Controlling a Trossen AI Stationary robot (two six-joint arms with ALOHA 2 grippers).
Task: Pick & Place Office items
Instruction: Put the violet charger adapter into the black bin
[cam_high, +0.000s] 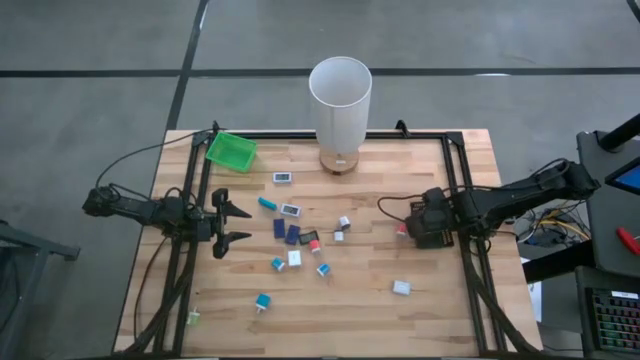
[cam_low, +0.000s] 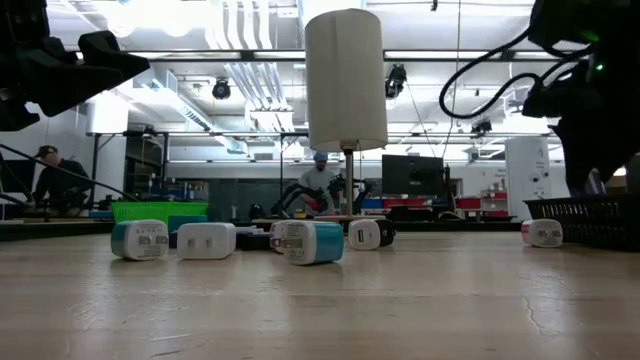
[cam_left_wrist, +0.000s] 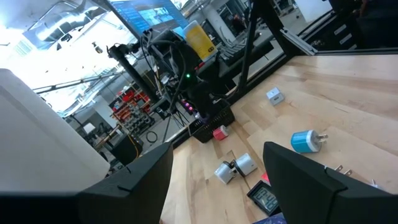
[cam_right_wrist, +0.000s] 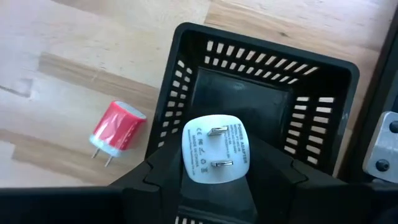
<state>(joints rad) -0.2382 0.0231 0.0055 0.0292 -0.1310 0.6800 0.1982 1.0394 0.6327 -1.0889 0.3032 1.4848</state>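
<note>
Several small office items, dark blue, teal, white and grey, lie scattered on the wooden table (cam_high: 300, 300), among them a blue piece (cam_high: 279, 228) and a teal plug (cam_high: 262, 301). My right gripper (cam_high: 428, 218) hangs over the black tray (cam_right_wrist: 261, 106) at the table's right side, shut on a white plug adapter (cam_right_wrist: 214, 155). A red plug (cam_right_wrist: 118, 132) lies on the table just beside the tray. My left gripper (cam_high: 228, 222) waits open at the left side, level, with nothing between its fingers. My right gripper pinches the white plug adapter between its two fingers, on two opposite sides (cam_right_wrist: 188, 163) of its body. The fingers point steeply down from above. The adapter is lifted clear above the black tray's inside, its pronged face turned up toward the wrist camera.
A tall white cylinder (cam_high: 340, 100) stands at the far middle of the table, with a green tray (cam_high: 231, 150) at the far left. Black frame rails (cam_high: 470, 280) run along the table's left and right sides. Bare wood lies near the front edge.
</note>
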